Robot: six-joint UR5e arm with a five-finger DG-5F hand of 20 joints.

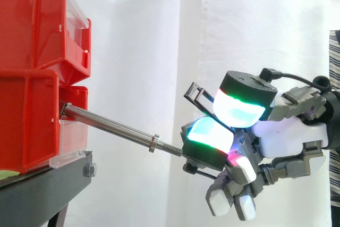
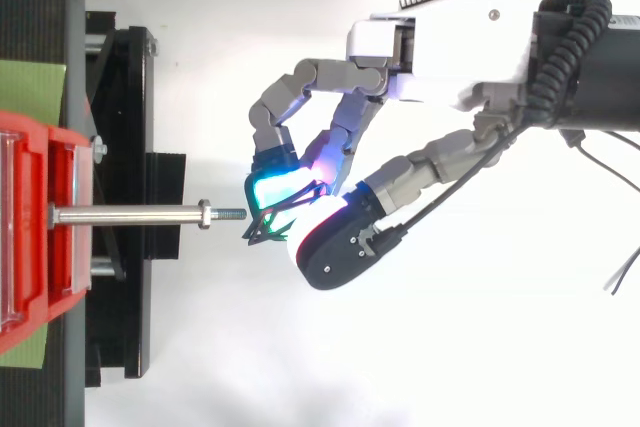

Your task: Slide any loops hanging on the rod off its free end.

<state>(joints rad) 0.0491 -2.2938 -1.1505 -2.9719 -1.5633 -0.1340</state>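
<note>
A steel rod (image 1: pixel 111 126) sticks out of the lower red bin (image 1: pixel 29 126) and slopes down to the right, with a nut (image 1: pixel 154 143) just before its threaded free end. My hand (image 1: pixel 289 131) comes in from the right and is shut on a black wire loop (image 1: pixel 195 92), pinched between two glowing cyan-green pads. In the top view the loop (image 2: pixel 268 224) lies right at the rod's (image 2: pixel 130 215) tip, just past the threads. I cannot tell whether it still encircles the tip. The hand's (image 2: pixel 430 47) other fingers curl below.
Two red bins are stacked at the left, the upper red bin (image 1: pixel 37 19) overhanging the rod's base. They rest on a black stand (image 1: pixel 42 190). A white curtain (image 1: pixel 159 35) hangs behind. A striped cloth (image 1: pixel 334 104) shows at the right edge.
</note>
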